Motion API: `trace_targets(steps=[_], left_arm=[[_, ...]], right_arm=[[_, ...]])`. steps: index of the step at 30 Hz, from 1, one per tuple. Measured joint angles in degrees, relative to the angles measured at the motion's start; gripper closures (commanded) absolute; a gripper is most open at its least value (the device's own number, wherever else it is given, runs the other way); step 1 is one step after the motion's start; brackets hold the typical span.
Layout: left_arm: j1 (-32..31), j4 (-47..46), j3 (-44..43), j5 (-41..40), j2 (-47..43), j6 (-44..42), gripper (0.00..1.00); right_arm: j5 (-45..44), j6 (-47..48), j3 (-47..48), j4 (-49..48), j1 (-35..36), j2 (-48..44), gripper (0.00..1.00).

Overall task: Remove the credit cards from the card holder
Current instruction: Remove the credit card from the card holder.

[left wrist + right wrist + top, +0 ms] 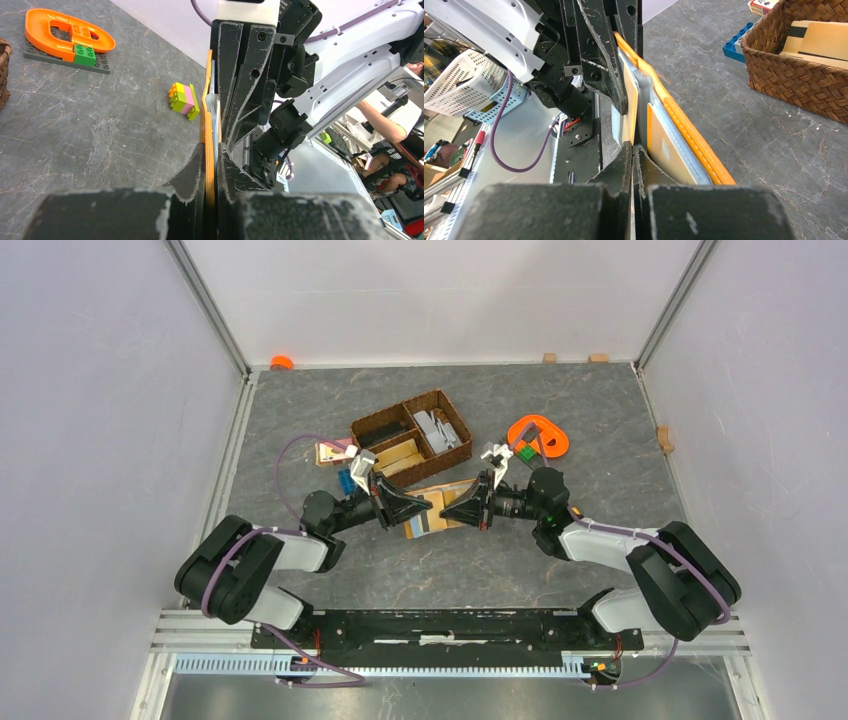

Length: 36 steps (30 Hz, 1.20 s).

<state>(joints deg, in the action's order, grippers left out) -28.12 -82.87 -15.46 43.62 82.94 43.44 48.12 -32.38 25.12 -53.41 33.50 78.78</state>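
Note:
The mustard-orange card holder [432, 518] is held up on edge between my two grippers at the table's middle. My left gripper [212, 165] is shut on its orange cover and light blue lining [205, 120]. In the right wrist view the card holder [684, 130] stands open, showing tan and light blue panels. My right gripper [632, 150] is shut on a thin pale credit card [629, 107] that sticks out from inside it. The two grippers face each other, fingertips nearly touching. Other credit cards in the card holder are partly in view.
A brown wicker basket [412, 435] [804, 70] with cards in it stands just behind the grippers. An orange ring on a dark plate [540, 435] [65, 35] lies at the back right. A small coloured block [184, 100] and a blue brick [345, 482] sit nearby.

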Motion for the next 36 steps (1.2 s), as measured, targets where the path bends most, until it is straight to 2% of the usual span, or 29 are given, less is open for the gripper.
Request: trace_targets(steps=[6,17,18,21,22,31,36], left_arm=[[0.0,-0.9,0.0,0.0,0.5,0.8,0.98],[1.7,-1.6,-0.1,0.7,1.1,2.3,0.98],[1.7,-1.6,-0.1,0.7,1.1,2.3,0.98],[1.8,-1.6,0.0,0.7,0.9,2.3,0.98],[1.8,-1.6,0.0,0.7,0.8,2.4,0.98],[1.7,-1.6,0.0,1.6,0.5,3.6,0.98],[1.7,-1.6,0.0,1.6,-0.6,4.1,0.98]], right_arm=[[0.0,0.0,-0.1,0.2,-0.6,-0.5,1.0],[2.1,-3.4,-2.5,-5.7,-4.9,-1.3,1.0],[2.1,-3.4,-2.5,-5.8,-4.9,-1.4,0.99],[2.4,-3.5,-2.5,-6.1,-5.1,-1.5,0.75],[2.4,-3.6,-2.5,-6.1,-5.1,-1.5,0.73],[3.1,-3.3,-2.4,-7.0,-3.8,0.6,0.63],[3.3,-2.3,-1.6,-5.8,-2.5,1.2,0.63]])
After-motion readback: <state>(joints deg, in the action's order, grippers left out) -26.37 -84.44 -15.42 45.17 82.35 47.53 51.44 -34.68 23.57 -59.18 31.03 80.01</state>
